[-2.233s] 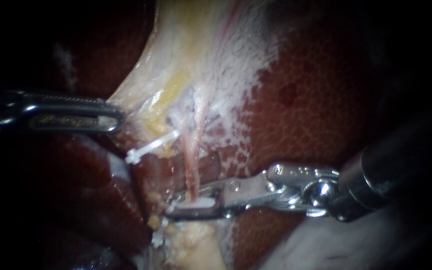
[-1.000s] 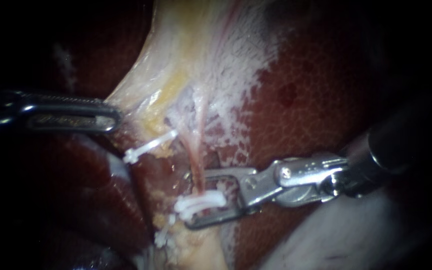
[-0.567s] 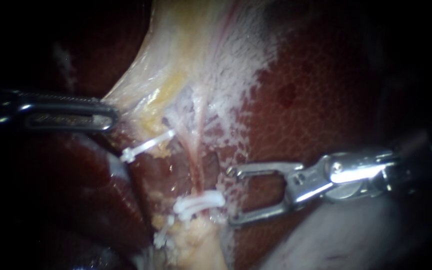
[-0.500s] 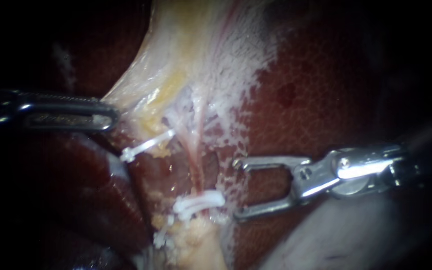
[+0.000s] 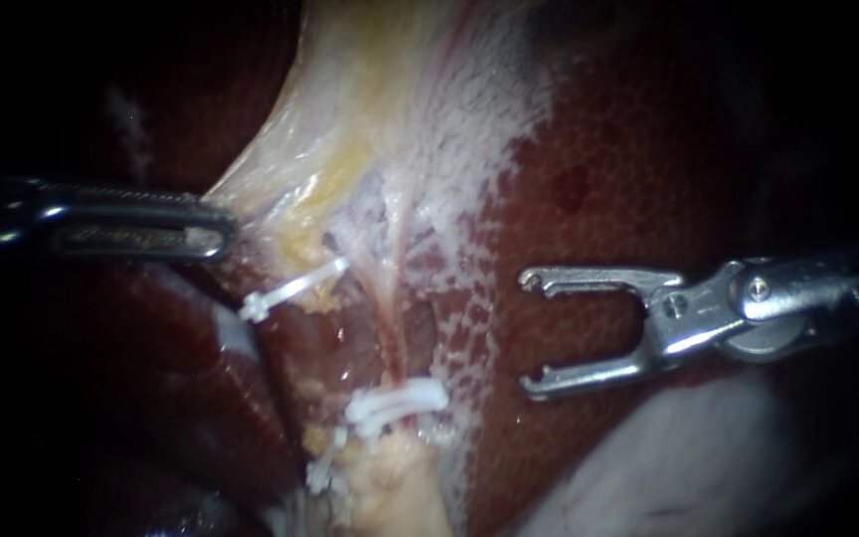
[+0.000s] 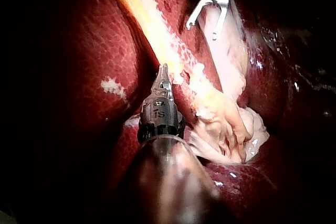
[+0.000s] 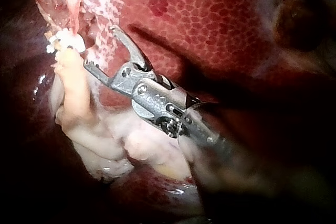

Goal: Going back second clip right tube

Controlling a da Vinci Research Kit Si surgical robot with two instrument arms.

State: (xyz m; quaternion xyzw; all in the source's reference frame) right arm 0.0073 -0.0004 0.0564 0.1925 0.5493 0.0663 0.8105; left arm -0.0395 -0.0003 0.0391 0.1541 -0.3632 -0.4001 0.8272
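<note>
A thin pink tube (image 5: 391, 310) runs down from the pale gallbladder tissue (image 5: 390, 109). A white clip (image 5: 396, 406) sits across its lower end. My right instrument (image 5: 531, 333) is to the right of that clip, over the liver, with its jaws open and empty. In the right wrist view the open jaws (image 7: 100, 45) stand just short of the same clip (image 7: 65, 40). My left instrument (image 5: 219, 231) is shut on the pale tissue's left edge, holding it taut. A second white clip (image 5: 291, 291) lies to the left of the tube, and a third clip (image 5: 320, 475) lower down.
Dark red mottled liver (image 5: 628, 169) fills the right side, behind my right instrument. Yellowish fatty tissue (image 5: 390, 487) hangs below the clips. In the left wrist view, lumpy pale tissue (image 6: 223, 124) lies beside my left instrument (image 6: 164, 74), and my right instrument (image 6: 210, 11) is far ahead.
My right instrument's jaws, closed around the tube earlier, have opened and left a white clip on it. They then drew back to the right, away from the tube. The left instrument has stayed still.
</note>
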